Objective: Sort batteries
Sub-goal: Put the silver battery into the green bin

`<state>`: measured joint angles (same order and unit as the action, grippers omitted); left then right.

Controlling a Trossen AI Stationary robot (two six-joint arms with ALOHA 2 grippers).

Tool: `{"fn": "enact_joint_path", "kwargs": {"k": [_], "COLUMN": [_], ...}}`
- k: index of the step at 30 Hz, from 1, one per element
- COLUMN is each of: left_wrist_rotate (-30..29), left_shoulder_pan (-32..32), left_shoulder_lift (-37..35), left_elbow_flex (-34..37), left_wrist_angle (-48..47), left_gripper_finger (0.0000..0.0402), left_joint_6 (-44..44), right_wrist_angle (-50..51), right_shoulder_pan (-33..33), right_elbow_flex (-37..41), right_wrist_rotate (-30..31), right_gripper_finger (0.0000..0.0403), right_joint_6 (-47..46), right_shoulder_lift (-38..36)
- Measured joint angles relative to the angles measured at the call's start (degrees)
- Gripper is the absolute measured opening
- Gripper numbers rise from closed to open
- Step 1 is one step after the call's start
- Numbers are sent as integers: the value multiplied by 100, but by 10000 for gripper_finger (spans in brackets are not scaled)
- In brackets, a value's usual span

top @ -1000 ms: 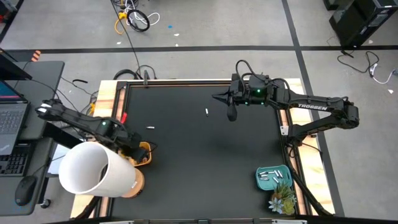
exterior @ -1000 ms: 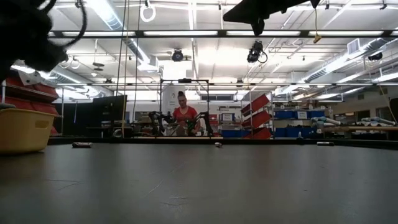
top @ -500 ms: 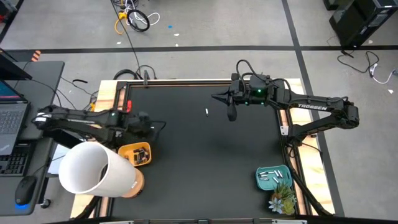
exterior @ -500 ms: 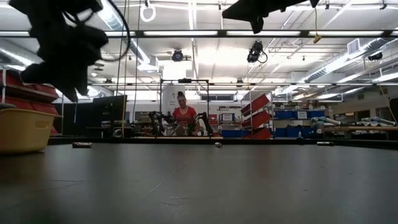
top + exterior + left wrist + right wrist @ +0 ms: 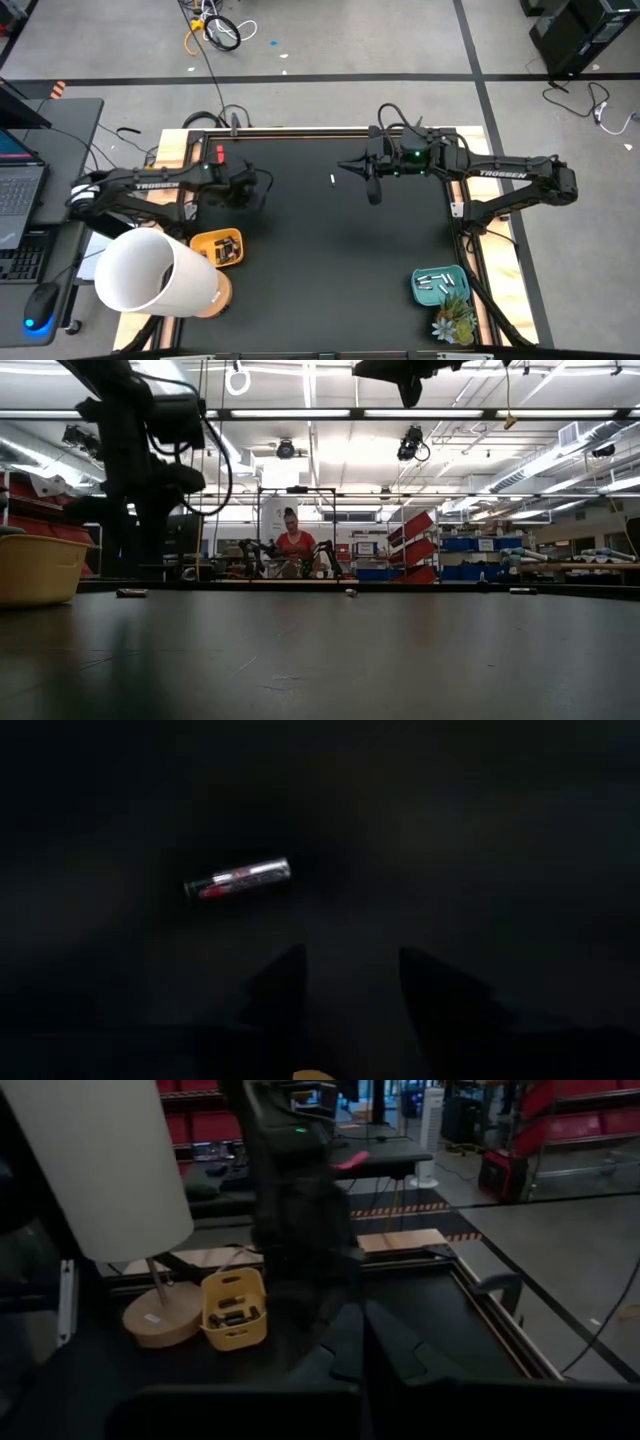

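Step judged: left gripper [image 5: 345, 982], fingers parted and empty, hovering over black table mat [image 5: 330, 260] near its far-left side; should shift toward slim silver-and-red cylindrical battery [image 5: 238, 879] lying flat just beside the fingertips, straddle it crosswise, then descend. Right gripper [image 5: 347, 164] waiting far-centre, fingers nearly together, empty.

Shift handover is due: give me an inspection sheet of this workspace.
Surface: black table mat, wooden border.
Job's things: silver battery under left gripper; white battery mid-table; yellow bin and teal tray hold batteries.
Clutter: white lamp shade, small plant.
Grippers: left gripper open, low over mat; right gripper raised.
Cables: loose on floor.
Surroundings: person seated beyond.
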<state>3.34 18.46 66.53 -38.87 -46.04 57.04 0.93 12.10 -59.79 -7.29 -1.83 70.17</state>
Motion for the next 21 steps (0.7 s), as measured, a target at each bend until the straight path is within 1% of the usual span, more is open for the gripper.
{"fn": "enact_joint_path", "kwargs": {"k": [4, 7, 10, 15, 18, 21], "left_wrist_rotate": [49, -152, -382, -235, -101, -48], "left_shoulder_pan": [273, 429, 616, 956, 1035, 1042], "left_shoulder_lift": [123, 149, 207, 516, 826, 1152], "left_elbow_flex": [-18, -143, -303, -402, -564, -871], "left_wrist_angle": [-29, -71, -39, -76, -372, -808], "left_gripper_finger": [188, 189, 189, 189, 188, 188], "left_joint_6": [-347, -564, -590, -949, -1364, -2113], "right_wrist_angle": [0, 2, 2, 0, -2, -2], "right_shoulder_pan": [-101, -144, -148, -101, -69, -65], "right_elbow_flex": [0, 0, 0, 0, 0, 0], "right_wrist_rotate": [15, 25, 37, 37, 37, 37], "right_gripper_finger": [0, 0, 0, 0, 0, 0], "right_joint_6": [-101, -117, -115, -82, -23, -11], "right_shoulder_lift": [0, 0, 0, 0, 0, 0]}}
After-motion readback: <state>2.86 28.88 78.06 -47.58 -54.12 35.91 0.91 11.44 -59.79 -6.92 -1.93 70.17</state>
